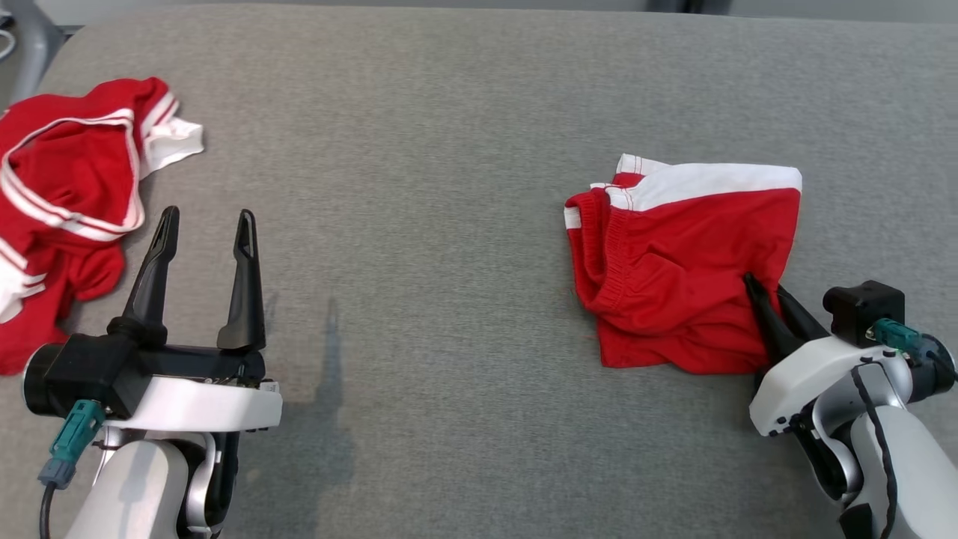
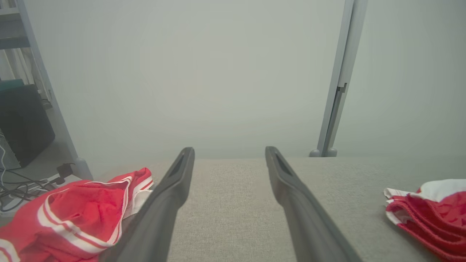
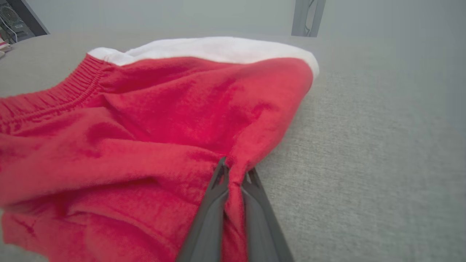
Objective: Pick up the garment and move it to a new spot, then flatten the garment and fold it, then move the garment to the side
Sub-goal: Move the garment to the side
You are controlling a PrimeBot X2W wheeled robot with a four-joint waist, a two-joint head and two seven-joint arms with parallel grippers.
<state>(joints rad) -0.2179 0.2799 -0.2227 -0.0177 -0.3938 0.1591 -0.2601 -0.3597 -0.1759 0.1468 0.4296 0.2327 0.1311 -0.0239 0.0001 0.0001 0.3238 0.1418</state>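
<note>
A folded red garment [image 1: 673,254] with a white band and an elastic waistband lies on the right of the grey fabric surface [image 1: 449,150]. My right gripper [image 1: 765,288] is shut on its near right edge. In the right wrist view a pleat of the red garment [image 3: 182,120] is pinched between the two dark fingers of that gripper [image 3: 236,170]. My left gripper [image 1: 208,217] hovers open at the lower left with nothing between its fingers. In the left wrist view the left gripper [image 2: 229,151] points across the surface, and the garment [image 2: 433,211] shows at the right edge.
A second red garment [image 1: 67,187] with white stripes lies crumpled at the far left, just beside my left gripper; it appears again as a red heap [image 2: 80,214]. A pale metal post [image 2: 338,83] stands beyond the surface's far edge. Cables lie on the floor [image 2: 22,182].
</note>
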